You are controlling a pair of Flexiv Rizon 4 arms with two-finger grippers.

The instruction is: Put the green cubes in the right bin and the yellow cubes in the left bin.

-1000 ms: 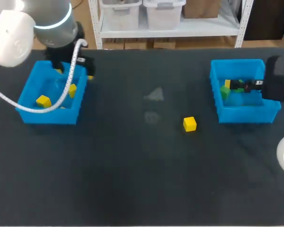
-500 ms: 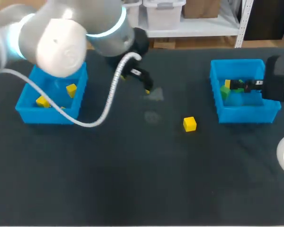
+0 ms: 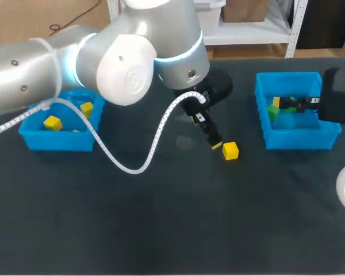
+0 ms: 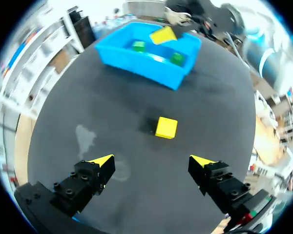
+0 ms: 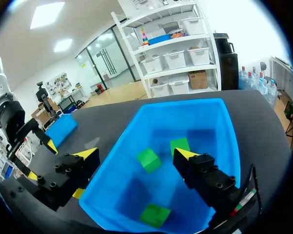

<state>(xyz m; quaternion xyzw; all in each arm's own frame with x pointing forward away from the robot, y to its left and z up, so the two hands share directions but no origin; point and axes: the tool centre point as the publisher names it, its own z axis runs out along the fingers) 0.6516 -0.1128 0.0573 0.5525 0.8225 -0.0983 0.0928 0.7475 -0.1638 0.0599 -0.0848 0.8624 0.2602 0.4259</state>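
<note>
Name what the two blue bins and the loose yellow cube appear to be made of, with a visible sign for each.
The right bin and left bin: probably moulded plastic; thin, even walls, uniform blue, slight sheen. The yellow cube: matte, evenly coloured, crisp edges; painted wood, plastic or foam, the look leaves it open.

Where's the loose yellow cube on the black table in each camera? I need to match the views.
Head view: yellow cube beside the left gripper, left of the blue plastic right bin.
Left wrist view: cube ahead of the open gripper, short of that bin.
Right wrist view: cannot tell; a yellow patch by the bin's corner is mostly hidden.
Shared landmark: that bin.
</note>
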